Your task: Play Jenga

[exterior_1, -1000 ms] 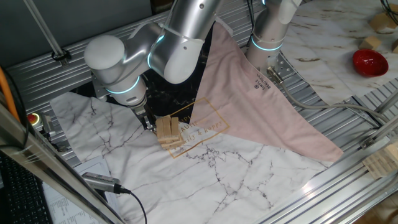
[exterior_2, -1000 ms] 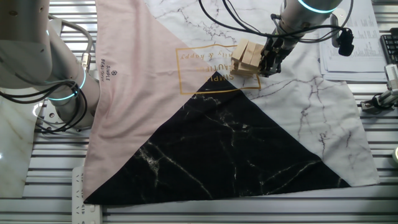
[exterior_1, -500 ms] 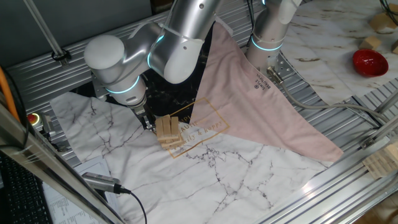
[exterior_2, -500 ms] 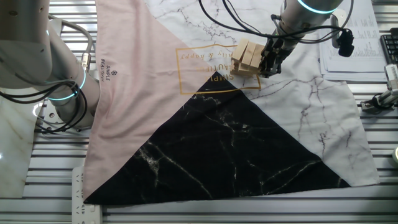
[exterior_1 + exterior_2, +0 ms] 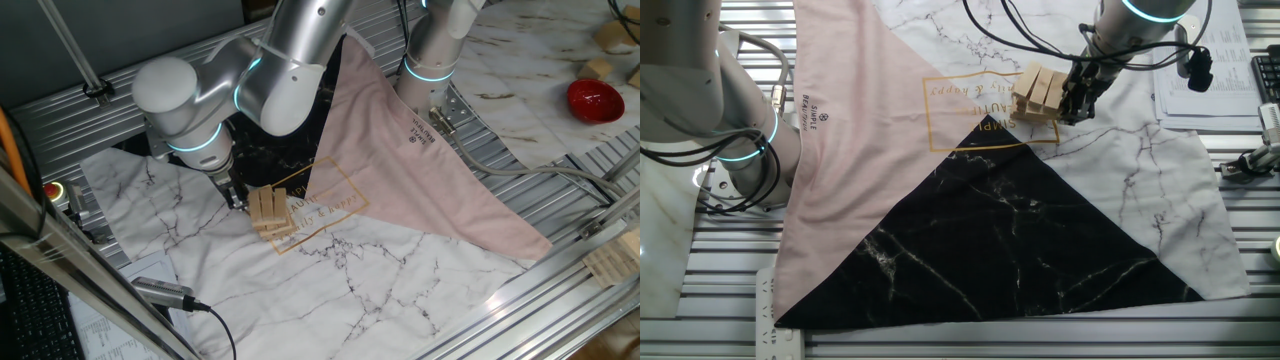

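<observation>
The Jenga stack (image 5: 270, 211) is a small low pile of light tan wooden blocks on the marble-patterned cloth; it also shows in the other fixed view (image 5: 1038, 94). My gripper (image 5: 237, 197) hangs at the stack's left side, its dark fingers down against the blocks. In the other fixed view the gripper (image 5: 1076, 97) is at the stack's right side, touching or nearly touching it. The finger gap is too small and dark to read. No block is lifted clear of the stack.
A cloth of pink (image 5: 855, 130), black (image 5: 1010, 240) and white marble (image 5: 330, 280) panels covers the table. A second arm base (image 5: 430, 60) stands at the back. A red bowl-like object (image 5: 595, 99) and a slatted wooden piece (image 5: 612, 262) are at the right.
The arm has shifted very slightly; the gripper stays against the stack. The top blocks have shifted slightly.
</observation>
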You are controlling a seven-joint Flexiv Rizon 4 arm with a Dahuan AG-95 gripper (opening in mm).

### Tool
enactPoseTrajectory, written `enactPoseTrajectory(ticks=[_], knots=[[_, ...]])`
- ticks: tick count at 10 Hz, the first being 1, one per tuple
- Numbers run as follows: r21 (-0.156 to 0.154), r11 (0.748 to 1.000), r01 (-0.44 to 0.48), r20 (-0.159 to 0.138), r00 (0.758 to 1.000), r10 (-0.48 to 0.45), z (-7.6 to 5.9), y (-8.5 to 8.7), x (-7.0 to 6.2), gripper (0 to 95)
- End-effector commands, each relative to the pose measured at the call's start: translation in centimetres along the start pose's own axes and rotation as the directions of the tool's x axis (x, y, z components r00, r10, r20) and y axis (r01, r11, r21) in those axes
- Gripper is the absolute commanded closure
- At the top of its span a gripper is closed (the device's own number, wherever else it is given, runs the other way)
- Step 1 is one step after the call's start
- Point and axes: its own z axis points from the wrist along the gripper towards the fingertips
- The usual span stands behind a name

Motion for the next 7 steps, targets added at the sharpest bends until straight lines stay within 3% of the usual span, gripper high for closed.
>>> enactPoseTrajectory(ticks=[1,7], knots=[[-0.001,1.000,0.000,0.002,1.000,0.000,0.05,0.02,-0.06,95.0],[-0.027,1.000,-0.012,0.010,1.000,0.013,-0.10,0.06,0.07,95.0]])
